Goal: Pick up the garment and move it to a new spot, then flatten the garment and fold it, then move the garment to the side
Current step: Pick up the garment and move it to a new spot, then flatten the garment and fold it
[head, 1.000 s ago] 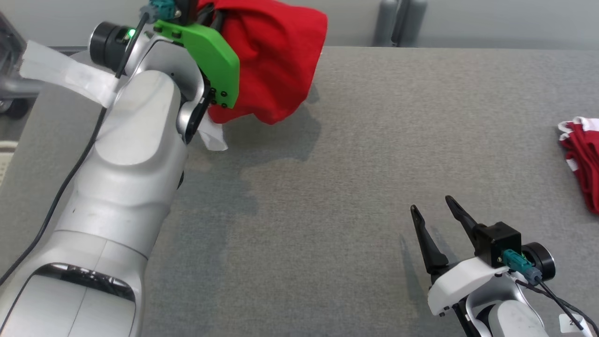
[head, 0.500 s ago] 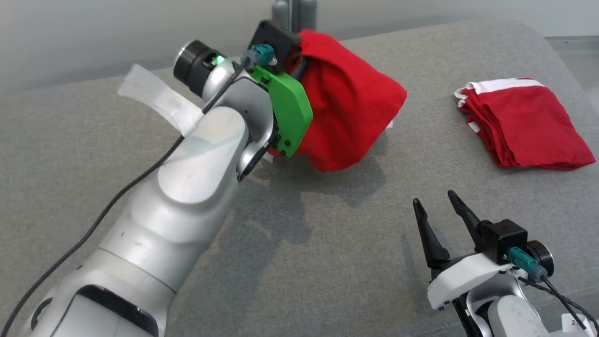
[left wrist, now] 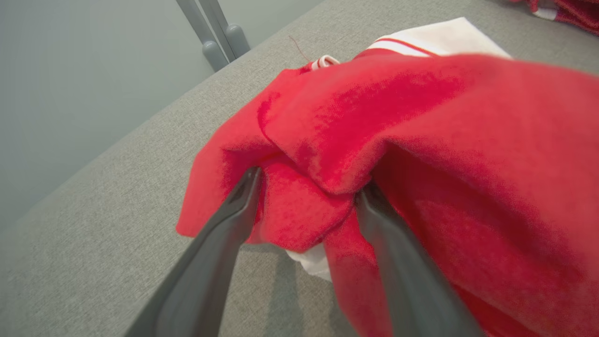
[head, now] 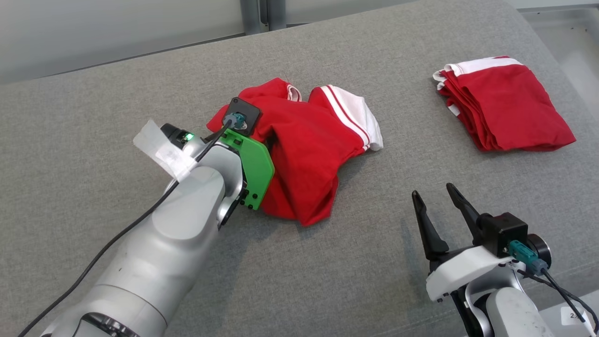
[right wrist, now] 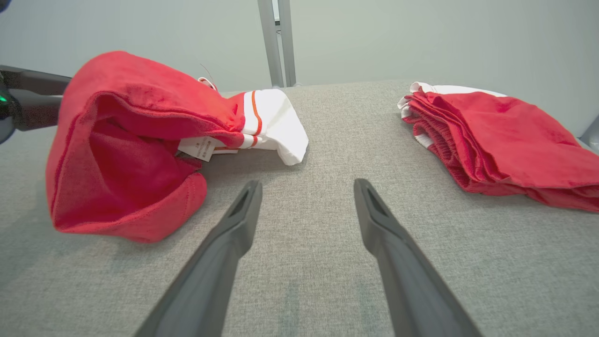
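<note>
garment [head: 313,159]: no more hanging in air, now lies crumpled on bench [head: 93,93] | left gripper [left wrist: 306,187]: came down, jaws now spread apart, cloth loose between | head camera: turned

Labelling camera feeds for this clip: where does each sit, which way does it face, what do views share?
Head: high on the robot, facing forward and down at the grey table; shows the pale left forearm and right gripper.
Left wrist: on the left arm, looking along the left gripper, fingers apart in the crumpled garment.
Right wrist: low over the table, looking along its own open fingers toward the wall.
Shared: head and right wrist both show the crumpled garment and folded stack.
</note>
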Motion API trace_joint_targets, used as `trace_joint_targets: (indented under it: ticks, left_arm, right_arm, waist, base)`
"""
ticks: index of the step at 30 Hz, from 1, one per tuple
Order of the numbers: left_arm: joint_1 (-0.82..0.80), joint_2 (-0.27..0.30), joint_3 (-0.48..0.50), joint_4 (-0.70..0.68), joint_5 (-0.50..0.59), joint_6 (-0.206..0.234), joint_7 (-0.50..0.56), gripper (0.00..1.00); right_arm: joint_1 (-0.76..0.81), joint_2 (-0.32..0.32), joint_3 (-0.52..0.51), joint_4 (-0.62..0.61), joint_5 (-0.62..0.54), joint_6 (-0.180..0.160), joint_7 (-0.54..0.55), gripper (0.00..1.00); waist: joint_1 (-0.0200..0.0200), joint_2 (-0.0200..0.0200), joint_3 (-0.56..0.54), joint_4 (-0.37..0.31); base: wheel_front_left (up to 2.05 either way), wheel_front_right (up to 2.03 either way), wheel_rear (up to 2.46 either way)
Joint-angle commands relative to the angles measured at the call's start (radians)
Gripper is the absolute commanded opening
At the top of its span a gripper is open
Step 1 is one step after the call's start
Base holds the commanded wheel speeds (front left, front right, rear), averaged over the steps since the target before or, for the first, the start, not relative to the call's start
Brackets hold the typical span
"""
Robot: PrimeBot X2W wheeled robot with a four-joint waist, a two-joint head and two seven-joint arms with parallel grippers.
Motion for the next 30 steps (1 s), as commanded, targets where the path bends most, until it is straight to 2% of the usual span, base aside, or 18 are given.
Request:
trace_joint_targets:
  ticks: [1,7,12,16,22,25,26,30]
  left_arm:
    - [0.009,0.009,0.009,0.008,-0.006,0.016,-0.010,1.00]
    - [0.029,0.020,0.061,-0.007,-0.044,0.075,-0.078,1.00]
    - [0.047,0.030,0.077,-0.098,-0.056,0.088,-0.129,1.00]
    - [0.062,0.025,0.048,-0.202,-0.043,0.088,-0.114,1.00]
    - [0.065,0.015,-0.032,-0.333,-0.013,0.080,0.006,1.00]
    - [0.047,0.010,-0.090,-0.340,0.005,0.071,0.109,1.00]
    - [0.026,0.003,-0.129,-0.339,0.018,0.061,0.176,1.00]
    - [-0.019,0.000,-0.193,-0.322,0.050,0.048,0.268,1.00]
  right_arm:
    - [-0.005,0.000,-0.009,0.004,-0.002,-0.001,-0.006,1.00]
    - [0.016,0.000,-0.022,0.006,-0.011,-0.001,0.000,1.00]
    - [0.035,0.000,-0.021,0.004,-0.012,-0.001,0.009,1.00]
    - [0.047,0.000,-0.019,-0.003,-0.013,-0.001,0.018,1.00]
    - [0.052,0.000,-0.014,-0.015,-0.008,-0.001,0.024,1.00]
    - [0.045,0.000,-0.006,-0.018,-0.002,-0.001,0.025,1.00]
    - [0.037,0.000,-0.005,-0.019,0.002,-0.001,0.022,1.00]
    - [0.025,0.000,0.002,-0.010,0.015,-0.001,0.006,1.00]
  waist:
    - [0.0000,0.0000,-0.014,0.017]
    - [0.0000,0.0000,-0.056,0.056]
    - [0.0000,0.0000,-0.090,0.074]
    - [0.0000,0.0000,-0.108,0.072]
    - [0.0000,0.0000,-0.106,0.031]
    - [0.0000,0.0000,-0.090,-0.008]
    - [0.0000,0.0000,-0.077,-0.040]
    - [0.0000,0.0000,-0.041,-0.110]
  base:
    - [0.00,0.00,0.00]
    - [0.00,0.00,0.00]
    - [0.00,0.00,0.00]
    - [0.00,0.00,0.00]
    - [0.00,0.00,0.00]
    - [0.00,0.00,0.00]
    - [0.00,0.00,0.00]
    - [0.00,0.00,0.00]
